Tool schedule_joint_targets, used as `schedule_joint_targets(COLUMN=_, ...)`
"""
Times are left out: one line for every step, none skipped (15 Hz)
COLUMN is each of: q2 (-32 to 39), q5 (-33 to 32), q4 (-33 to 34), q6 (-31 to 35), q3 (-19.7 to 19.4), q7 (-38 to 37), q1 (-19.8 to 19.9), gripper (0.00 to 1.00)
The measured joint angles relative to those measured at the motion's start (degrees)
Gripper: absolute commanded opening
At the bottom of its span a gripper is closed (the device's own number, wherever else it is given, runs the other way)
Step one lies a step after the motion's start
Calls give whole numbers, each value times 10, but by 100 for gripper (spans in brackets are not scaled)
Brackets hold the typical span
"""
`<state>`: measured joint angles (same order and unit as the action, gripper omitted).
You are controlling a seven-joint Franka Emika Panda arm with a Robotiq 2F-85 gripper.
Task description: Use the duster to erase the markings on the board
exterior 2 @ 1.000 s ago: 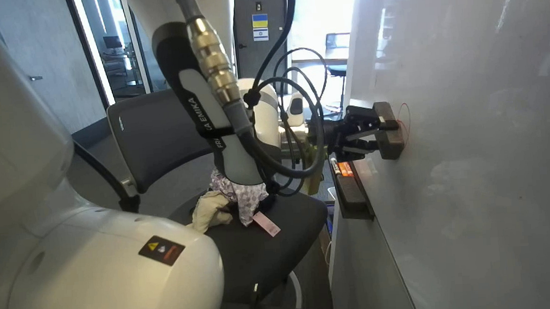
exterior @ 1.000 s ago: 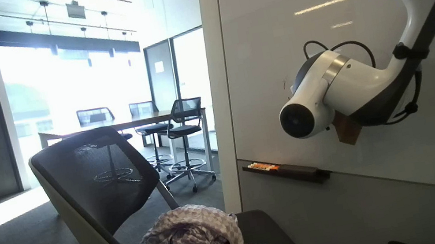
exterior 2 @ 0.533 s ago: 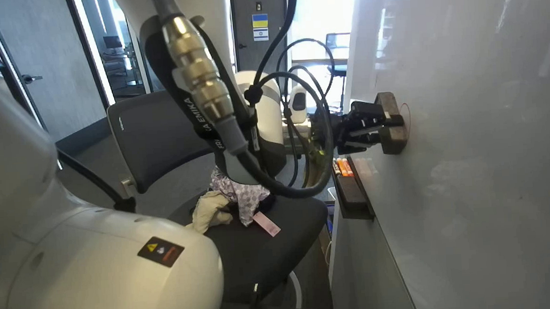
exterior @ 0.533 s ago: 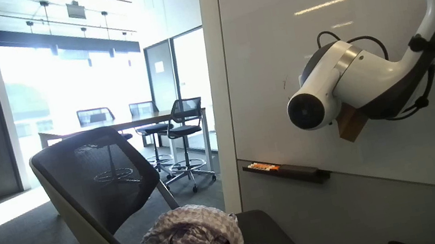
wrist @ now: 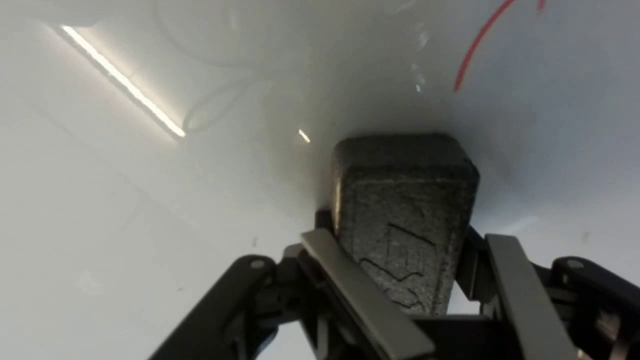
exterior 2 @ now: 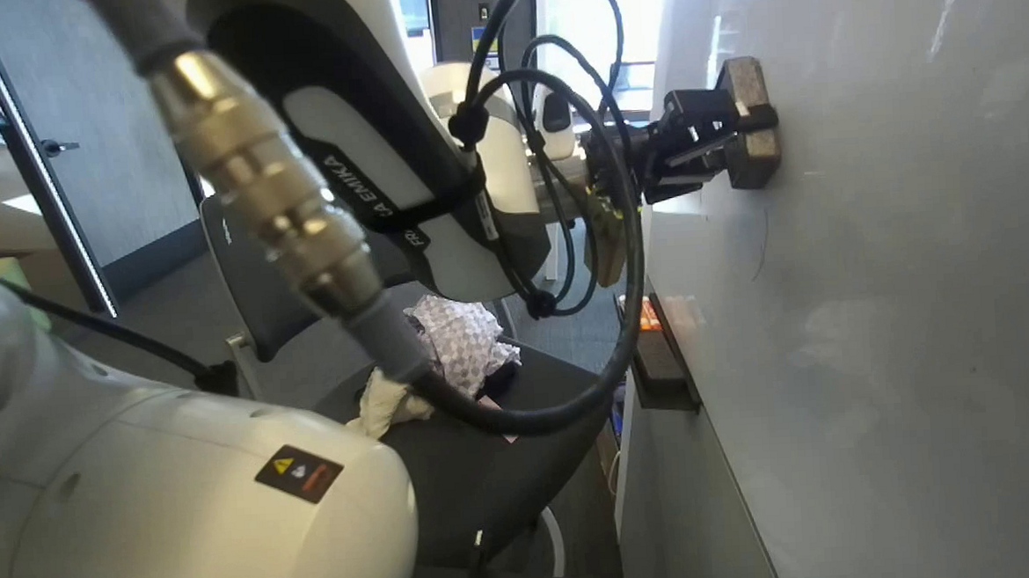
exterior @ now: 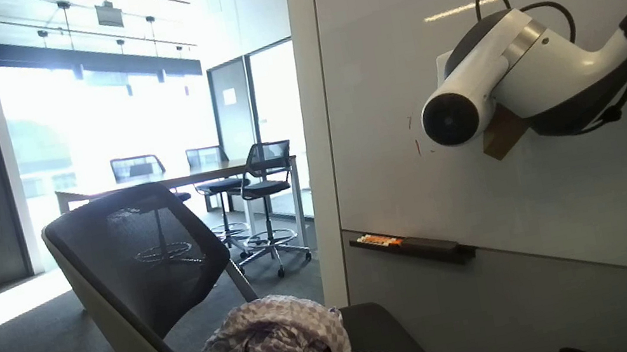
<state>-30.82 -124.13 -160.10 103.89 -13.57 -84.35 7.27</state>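
Note:
The duster (exterior 2: 753, 167) is a dark grey-brown block, also in the wrist view (wrist: 400, 200). My gripper (wrist: 400, 234) is shut on its sides; in an exterior view the gripper (exterior 2: 757, 119) holds it upright at the white board (exterior 2: 900, 242). Whether its face touches the board is unclear. The board fills the right of an exterior view (exterior: 373, 75). Red markings show as a curved stroke (wrist: 475, 47) beyond the duster in the wrist view, and as small strokes (exterior: 417, 148) left of the arm. A thin faint arc (exterior 2: 765, 242) lies below the duster. The arm hides the gripper in that exterior view with the strokes.
A dark ledge (exterior: 463, 255) below holds orange-and-white markers (exterior: 380, 240) and a dark block (exterior: 429, 244). A mesh chair (exterior: 141, 258) with crumpled cloth (exterior: 276, 331) on its seat stands before the board. Cables (exterior 2: 574, 422) loop around the arm.
My gripper has moved up along the board with the duster held, and the arm has shifted up and right in an exterior view. More red strokes show there; the arc below the duster looks fainter.

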Motion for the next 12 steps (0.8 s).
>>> schedule_joint_targets(q2=-9, q5=-2, q4=0, q6=-4, q3=0, q7=0, q1=0, gripper=32)
schedule_joint_targets(q2=-11, q5=-3, q4=0, q6=-8, q3=0, q7=0, q1=0, gripper=32)
schedule_joint_targets(q2=-10, q5=-4, q4=0, q6=-12, q3=0, q7=-1, q1=0, gripper=32)
schedule_joint_targets(q2=-7, q5=-7, q4=-1, q6=-17, q3=0, q7=-1, q1=-1, gripper=32)
schedule_joint_targets(q2=-2, q5=-10, q4=-2, q6=-24, q3=1, q7=-1, q1=-1, gripper=32)
schedule_joint_targets(q2=4, q5=-17, q4=-3, q6=-33, q3=1, q7=-2, q1=-2, gripper=32)
schedule_joint_targets(q2=11, q5=-26, q4=-6, q6=-44, q3=1, q7=-2, q1=-2, gripper=32)
schedule_joint_targets(q2=19, q5=-37, q4=-9, q6=-57, q3=1, q7=-2, q1=-2, gripper=32)
schedule_joint_targets(q2=29, q5=-48, q4=-12, q6=-71, q3=1, q7=-2, q1=-2, gripper=32)
schedule_joint_targets(q2=39, q5=-58, q4=-14, q6=-85, q3=1, q7=-2, q1=-2, gripper=32)
schedule_joint_targets(q2=49, q5=-64, q4=-17, q6=-99, q3=2, q7=-1, q1=-2, gripper=32)
schedule_joint_targets(q2=59, q5=-65, q4=-18, q6=-106, q3=3, q7=1, q1=-3, gripper=32)
